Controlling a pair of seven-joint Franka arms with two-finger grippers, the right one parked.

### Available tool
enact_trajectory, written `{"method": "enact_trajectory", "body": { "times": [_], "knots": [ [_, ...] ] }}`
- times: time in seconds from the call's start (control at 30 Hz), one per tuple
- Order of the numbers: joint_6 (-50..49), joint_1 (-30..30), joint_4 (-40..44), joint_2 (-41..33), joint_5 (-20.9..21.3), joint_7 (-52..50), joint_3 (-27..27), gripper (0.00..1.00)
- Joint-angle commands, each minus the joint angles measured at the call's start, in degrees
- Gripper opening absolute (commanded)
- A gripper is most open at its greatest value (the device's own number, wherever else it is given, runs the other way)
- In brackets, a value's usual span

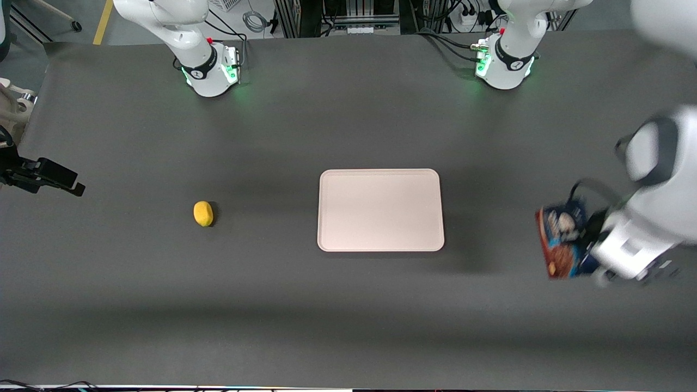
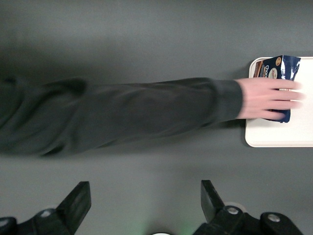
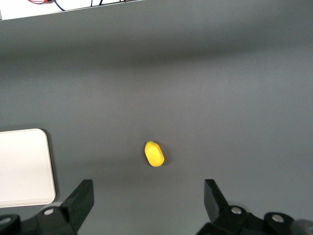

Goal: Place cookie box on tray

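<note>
Carry step imo: cookie box (image 1: 563,239) is up against the gripper (image 1: 592,247) at the working arm's end, well apart from the tray (image 1: 381,173). Can't tell if it's clamped tho, views disagree. Next move needs a swing over the tray, then lower.

txt: none legible | cookie box (image 1: 563,239) print + logo: too blurred to read | no other labels/nos.

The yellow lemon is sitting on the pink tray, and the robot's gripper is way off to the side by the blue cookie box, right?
Not quite. The lemon is not on the tray. It lies on the table, apart from the tray, toward the parked arm's end, as the front view shows. The rest is right: the gripper is toward the working arm's end, beside the cookie box.
</note>
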Motion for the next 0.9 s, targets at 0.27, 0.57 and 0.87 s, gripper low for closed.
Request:
{"method": "enact_trajectory", "body": {
  "times": [0.27,0.57,0.87],
  "knots": [
    [33.22,0.18,-30.66,-0.65,2.50,-0.59,-2.02,0.00],
    [48.17,0.18,-40.78,0.75,6.46,-0.59,-2.02,0.00],
    [56.79,0.18,-42.80,4.00,7.78,-1.29,-1.93,0.03]
  ]
}}
